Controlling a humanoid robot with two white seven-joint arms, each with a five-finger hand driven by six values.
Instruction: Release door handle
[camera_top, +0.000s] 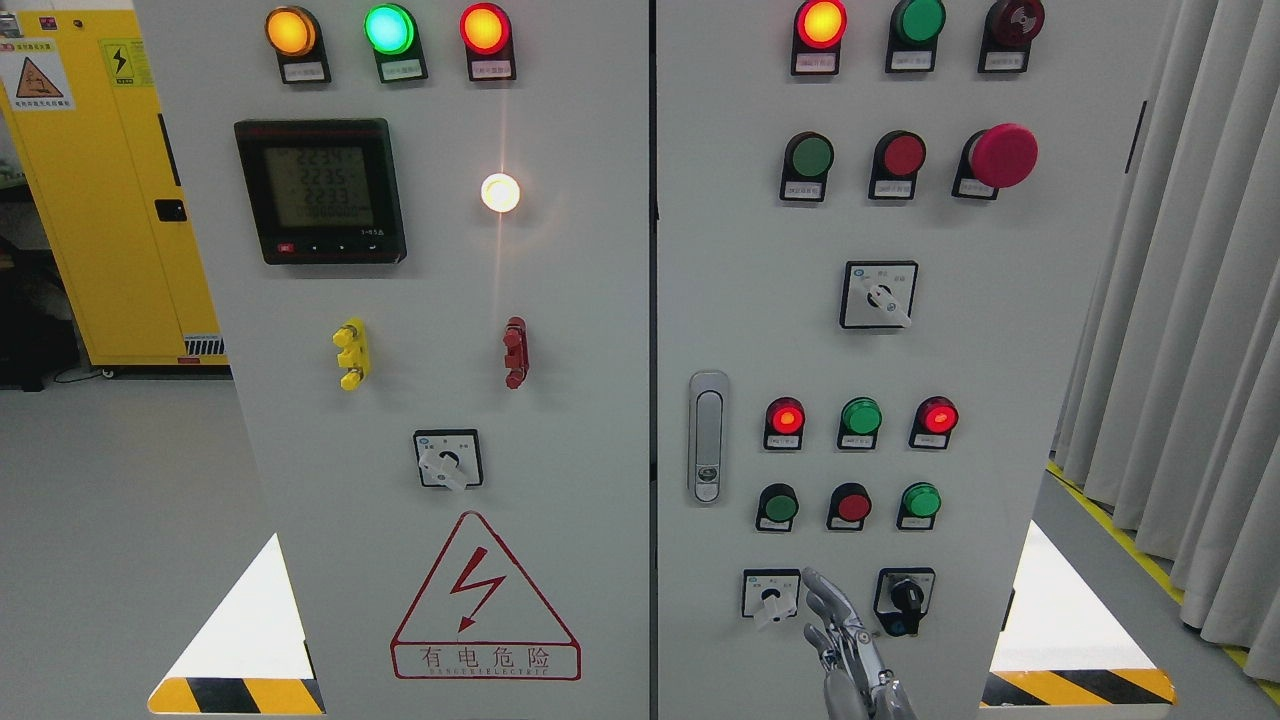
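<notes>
Right robot hand (835, 625) hanging released, fingers extended, well below silver recessed door handle (708, 437) on grey cabinet door (1000, 300). Risk: fingertips sitting beside white rotary switch (771, 597), possibly bumping it while retracting.

A robot hand (840, 640), fingers spread and holding nothing, rises at the lower right of the frame between a white rotary switch (771, 597) and a black key switch (906, 600), close to both. Up and to its left, the door handle (708, 437) stands apart with bare panel (720, 250) above it and below it. Two rows of push buttons (860, 460) crowd the space right of the handle. Bare panel also lies along the frame's bottom edge.
</notes>
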